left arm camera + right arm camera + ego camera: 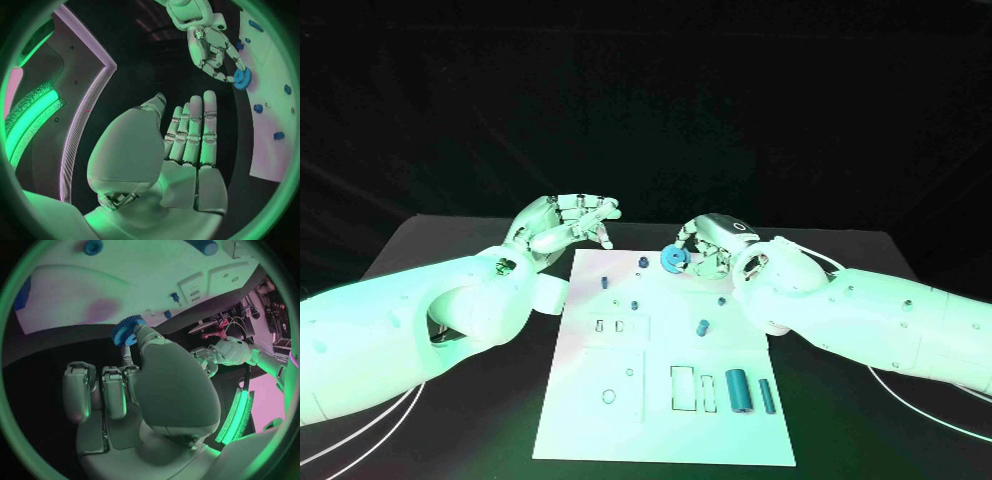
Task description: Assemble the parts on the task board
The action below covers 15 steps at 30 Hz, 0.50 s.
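You have the board (pixel 661 400) lying long-ways away from the robot in the middle of the table (pixel 444 240), near end wide, far end up between the 2 hands. Two parts are at the near end: a big cylinder (pixel 737 391) and a thinner pin (pixel 766 394) lie side by side, long axes along the board.

The right hand (pixel 711 245) is over the far right corner of the board. It holds a small gear (pixel 675 260), pinched at the fingertips; in the right wrist view the gear (pixel 128 330) sits at the tip of the thumb, just at the board's edge, with the other fingers curled in below it. The left hand (pixel 574 222) is off the board, beside its far left corner. It holds nothing; in its wrist view its fingers (pixel 194 135) are straight and close together, the thumb apart.

The move turns on this: from the gear, the small posts (pixel 642 263) stand just to the left, toward the left hand, and a little nearer to the robot. The gear seems to be on edge and not flat, but the view is poor here. I judge that you must turn it flat and bring it over 1 post. The right hand is the nearer one, and it already has the part.
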Tool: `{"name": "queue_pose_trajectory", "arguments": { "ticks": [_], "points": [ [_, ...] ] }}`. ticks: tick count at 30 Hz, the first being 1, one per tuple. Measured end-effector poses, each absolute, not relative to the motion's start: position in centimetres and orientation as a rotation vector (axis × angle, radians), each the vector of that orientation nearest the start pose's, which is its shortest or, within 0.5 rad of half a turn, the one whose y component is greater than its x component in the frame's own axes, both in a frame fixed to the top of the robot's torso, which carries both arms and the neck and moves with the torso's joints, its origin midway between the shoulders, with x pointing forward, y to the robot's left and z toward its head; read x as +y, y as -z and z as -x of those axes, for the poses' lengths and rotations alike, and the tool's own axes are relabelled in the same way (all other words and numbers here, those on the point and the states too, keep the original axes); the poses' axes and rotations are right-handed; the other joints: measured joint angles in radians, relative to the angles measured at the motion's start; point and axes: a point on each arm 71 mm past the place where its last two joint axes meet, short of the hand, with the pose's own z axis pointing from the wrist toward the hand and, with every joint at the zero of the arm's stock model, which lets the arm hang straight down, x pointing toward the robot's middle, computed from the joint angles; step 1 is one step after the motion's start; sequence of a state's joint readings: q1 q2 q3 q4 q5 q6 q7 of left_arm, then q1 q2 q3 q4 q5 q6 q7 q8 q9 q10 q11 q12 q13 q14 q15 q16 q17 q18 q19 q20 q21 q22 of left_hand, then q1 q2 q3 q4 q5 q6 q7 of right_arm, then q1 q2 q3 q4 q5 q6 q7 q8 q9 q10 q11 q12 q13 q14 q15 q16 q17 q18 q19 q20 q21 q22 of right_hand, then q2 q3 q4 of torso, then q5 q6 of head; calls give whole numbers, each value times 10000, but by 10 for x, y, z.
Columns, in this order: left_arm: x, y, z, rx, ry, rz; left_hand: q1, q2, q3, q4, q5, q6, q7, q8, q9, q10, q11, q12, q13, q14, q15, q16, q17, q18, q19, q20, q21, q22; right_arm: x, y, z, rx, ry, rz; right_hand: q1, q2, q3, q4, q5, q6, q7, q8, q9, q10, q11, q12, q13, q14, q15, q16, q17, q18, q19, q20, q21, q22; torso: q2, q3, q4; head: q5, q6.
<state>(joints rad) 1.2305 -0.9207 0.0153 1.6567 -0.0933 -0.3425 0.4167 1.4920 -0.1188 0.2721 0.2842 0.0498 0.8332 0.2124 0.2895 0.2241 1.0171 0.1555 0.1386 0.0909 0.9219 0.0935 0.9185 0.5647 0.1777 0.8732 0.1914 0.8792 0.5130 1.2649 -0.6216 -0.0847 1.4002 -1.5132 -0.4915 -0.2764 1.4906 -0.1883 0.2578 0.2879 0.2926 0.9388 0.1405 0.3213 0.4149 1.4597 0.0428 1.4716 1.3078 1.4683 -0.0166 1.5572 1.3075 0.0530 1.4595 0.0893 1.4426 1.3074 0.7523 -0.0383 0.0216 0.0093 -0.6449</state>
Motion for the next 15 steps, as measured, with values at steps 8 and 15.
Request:
{"name": "queue_pose_trajectory", "arguments": {
  "ticks": [8, 15],
  "points": [
    [207, 129, -475, 13478, 16158, 9488, 0, 0, 0, 0, 0, 0, 0, 1, 3, 0, 0, 0, 11, 0, 0, 17, 0, 0, 2, -2, 21, 28, -97, 166, -511, 14799, -6154, 1383, -107, -1, 49, 3, -2, 14, -15, -7, 3, 0, 0, 0, -1, 0, 0, 0, -1, 1, -1, 1, 0, -1, 12, -6, 12, 32, -20],
    [205, 129, -475, 13503, 16195, 9481, 0, 0, 0, 0, 0, 0, 0, 0, 2, 0, 0, 0, 11, 0, 0, 17, 0, 0, 2, -2, 21, 27, -80, 176, -514, 14893, -6145, 1496, -120, -13, 80, -22, -9, 25, -28, -26, 5, -1, 1, 0, -1, 0, 1, 0, -1, 2, 33, -33, -1, 5, 21, -12, 30, 21, -29]
  ]
}}
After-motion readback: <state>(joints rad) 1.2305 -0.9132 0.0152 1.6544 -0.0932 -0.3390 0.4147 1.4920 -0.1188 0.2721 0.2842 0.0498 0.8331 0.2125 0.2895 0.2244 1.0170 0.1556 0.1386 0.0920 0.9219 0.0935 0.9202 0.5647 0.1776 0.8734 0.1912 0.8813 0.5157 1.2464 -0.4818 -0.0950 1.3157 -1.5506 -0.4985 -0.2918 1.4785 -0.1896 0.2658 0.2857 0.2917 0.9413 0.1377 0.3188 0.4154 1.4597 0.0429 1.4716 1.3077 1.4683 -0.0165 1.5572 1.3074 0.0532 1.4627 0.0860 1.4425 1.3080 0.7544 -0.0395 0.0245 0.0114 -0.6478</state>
